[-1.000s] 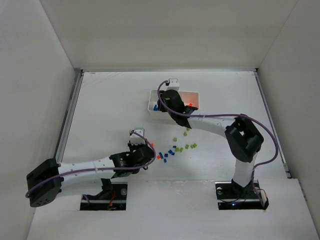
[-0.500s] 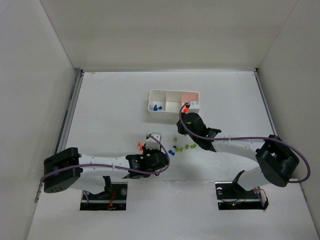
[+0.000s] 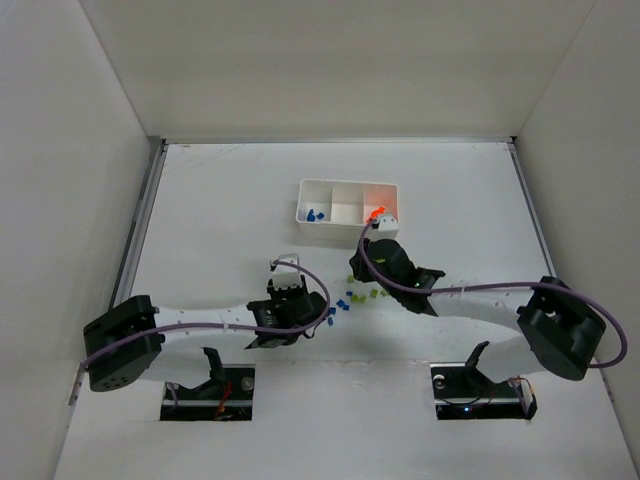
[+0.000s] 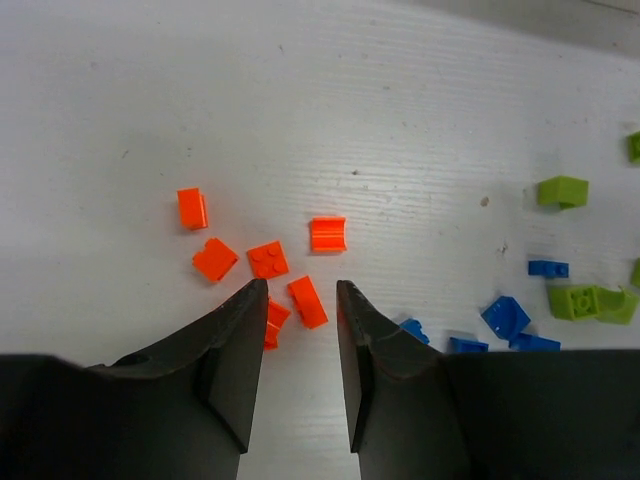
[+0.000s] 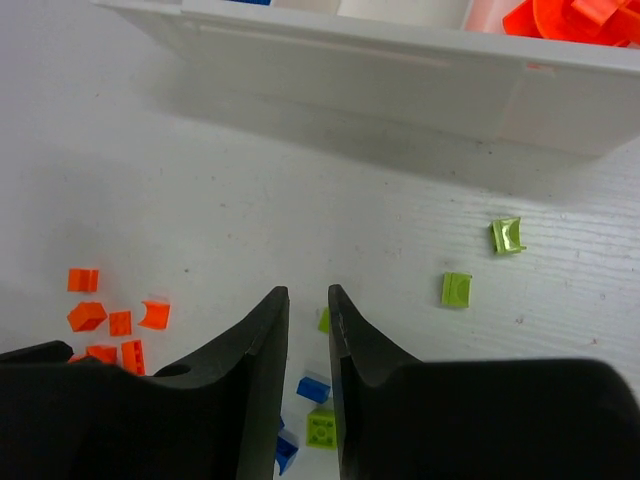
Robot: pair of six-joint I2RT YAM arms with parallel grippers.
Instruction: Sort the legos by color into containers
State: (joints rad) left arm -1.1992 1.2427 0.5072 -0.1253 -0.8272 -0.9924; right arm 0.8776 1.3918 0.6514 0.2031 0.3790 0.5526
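Loose legos lie on the white table: an orange cluster, blue ones and green ones. My left gripper hangs over the orange cluster, open, with nothing between its fingers; one orange brick lies just ahead of the tips. My right gripper is open by a narrow gap and holds nothing. It hovers above green and blue bricks, short of the containers. From above, the tray holds blue bricks on the left and orange ones on the right.
White walls enclose the table on three sides. The two arms lie close together near the middle, the left gripper and right gripper flanking the blue pile. The tray's near wall stands just beyond the right gripper.
The right arm came back from over the tray to the loose bricks, and its jaws narrowed. The left gripper shifted along the pile and sits slightly farther back and left.
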